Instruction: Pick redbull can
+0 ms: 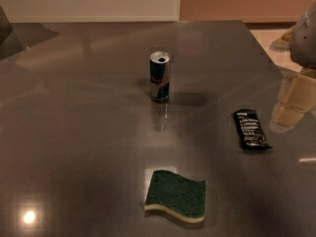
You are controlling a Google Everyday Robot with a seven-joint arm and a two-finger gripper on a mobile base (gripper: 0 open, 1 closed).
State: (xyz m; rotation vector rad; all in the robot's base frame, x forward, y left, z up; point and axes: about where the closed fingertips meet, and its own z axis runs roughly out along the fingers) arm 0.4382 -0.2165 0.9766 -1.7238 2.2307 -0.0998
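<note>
The redbull can (160,77) stands upright on the grey table (74,132), a little behind the middle. It is slim, with dark blue and silver panels, a red mark and a silver top. My gripper (290,107) comes in from the right edge of the view, cream and white, well above the table. It is well to the right of the can and apart from it. It holds nothing that I can see.
A flat black wrapper (251,129) lies on the table just left of the gripper. A green sponge (176,195) with a pale underside lies near the front, in line with the can. The table's far edge meets a light wall.
</note>
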